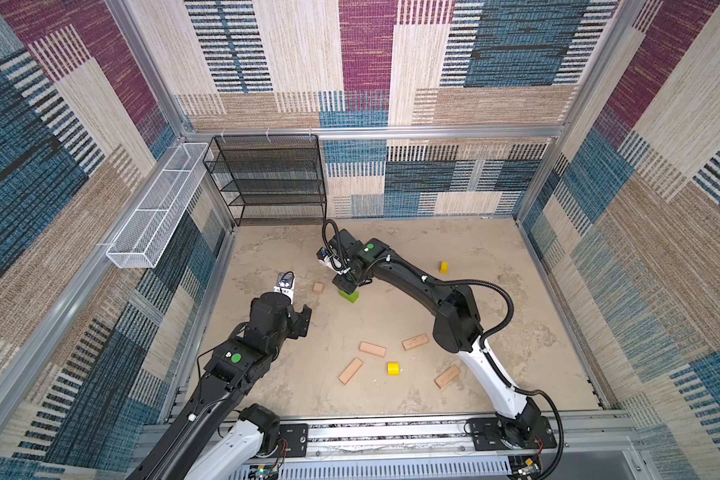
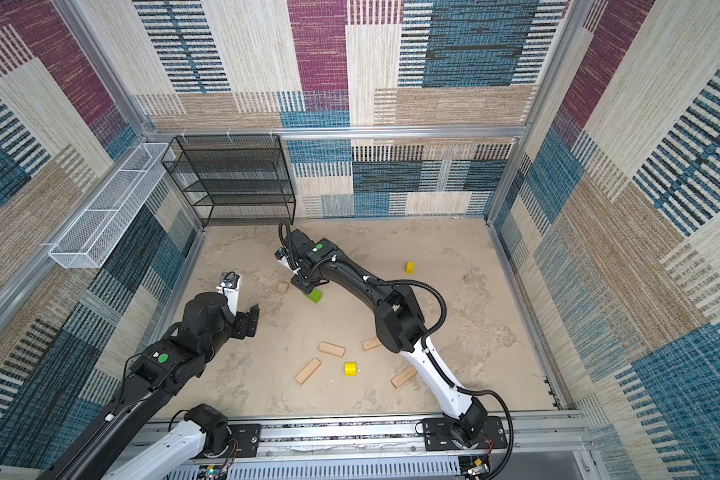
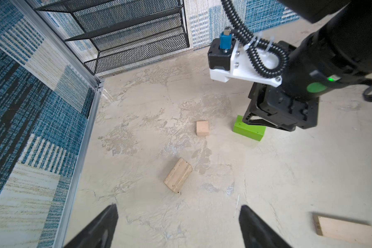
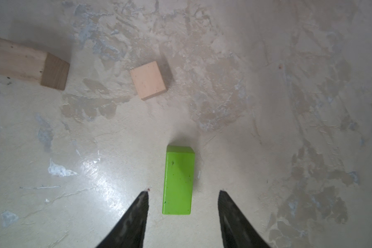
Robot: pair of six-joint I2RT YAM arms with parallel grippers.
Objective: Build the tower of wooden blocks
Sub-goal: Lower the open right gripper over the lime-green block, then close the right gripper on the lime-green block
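Observation:
No tower is in view; the wood blocks lie singly on the sandy floor. My right gripper (image 4: pixel 184 191) is open and hangs just above the lime-green brick (image 4: pixel 178 180), one finger to each side with a gap on both. A tan cube (image 1: pixel 318 287) sits just left of the brick (image 1: pixel 348 296). My left gripper (image 3: pixel 178 205) is open and empty, a short way from a tan plank (image 3: pixel 178 175). Several more tan planks (image 1: pixel 372 349) and a yellow piece (image 1: pixel 393 368) lie nearer the front. Another yellow piece (image 1: pixel 444 267) stands at the right.
A black mesh shelf (image 1: pixel 267 178) stands against the back wall at the left. A white wire basket (image 1: pixel 154 208) hangs on the left wall. Carpeted walls close in the floor, and the arms' base rail (image 1: pixel 391 432) runs along the front.

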